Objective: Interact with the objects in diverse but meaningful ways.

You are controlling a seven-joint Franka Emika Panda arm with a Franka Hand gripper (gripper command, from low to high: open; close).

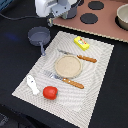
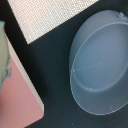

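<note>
The grey frying pan sits on the dark table at the far left corner of the placemat, its handle pointing towards the mat. It fills the right half of the wrist view and looks empty. My gripper hangs just above and behind the pan, touching nothing; its fingers are too dark and small to tell whether they are open or shut. The yellow packet with red marks lies on the mat. The red tomato and the white fish-like piece lie at the mat's near left. The grey pot stands on the toy stove. The sausage is out of view.
A round tan plate sits mid-mat between an orange-handled knife and fork. A pink toy stove with black burners runs along the back; its edge shows in the wrist view. The woven placemat covers the table centre.
</note>
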